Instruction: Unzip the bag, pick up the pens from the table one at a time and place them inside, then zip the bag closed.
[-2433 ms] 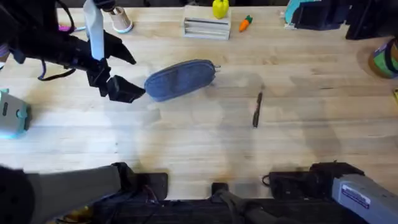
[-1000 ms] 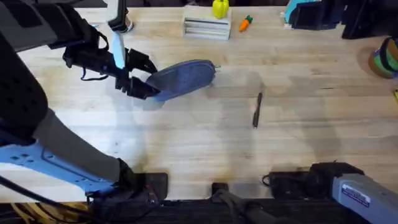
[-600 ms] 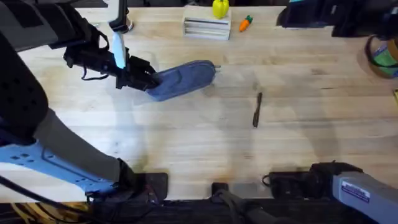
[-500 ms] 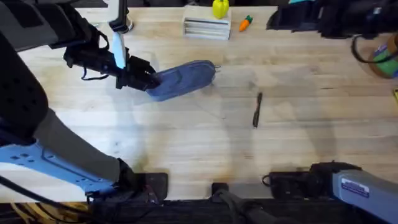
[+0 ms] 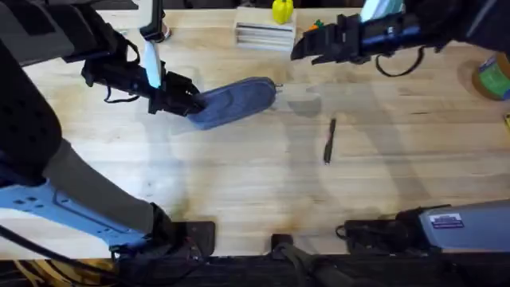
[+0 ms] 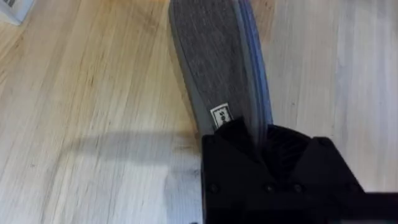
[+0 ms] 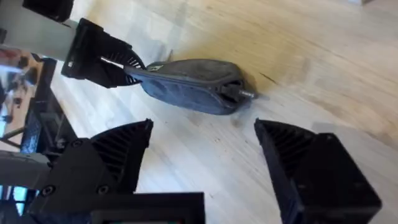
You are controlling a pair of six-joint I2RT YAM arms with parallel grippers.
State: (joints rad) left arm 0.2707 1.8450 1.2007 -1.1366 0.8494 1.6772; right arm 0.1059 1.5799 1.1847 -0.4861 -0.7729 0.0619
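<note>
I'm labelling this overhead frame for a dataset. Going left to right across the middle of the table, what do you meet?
Left gripper clamped on the bag's end → bag → right gripper, open, farther back → pen.

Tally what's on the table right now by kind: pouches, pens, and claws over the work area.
Pouches: 1, the bag, pinched at one end by the left claw.
Pens: 1, the pen, lying loose on the table.
Claws: 2, counting the open right claw.
Total: 4

Grey-blue denim bag (image 5: 233,101); black pen (image 5: 329,140); light wood table (image 5: 239,175).
</note>
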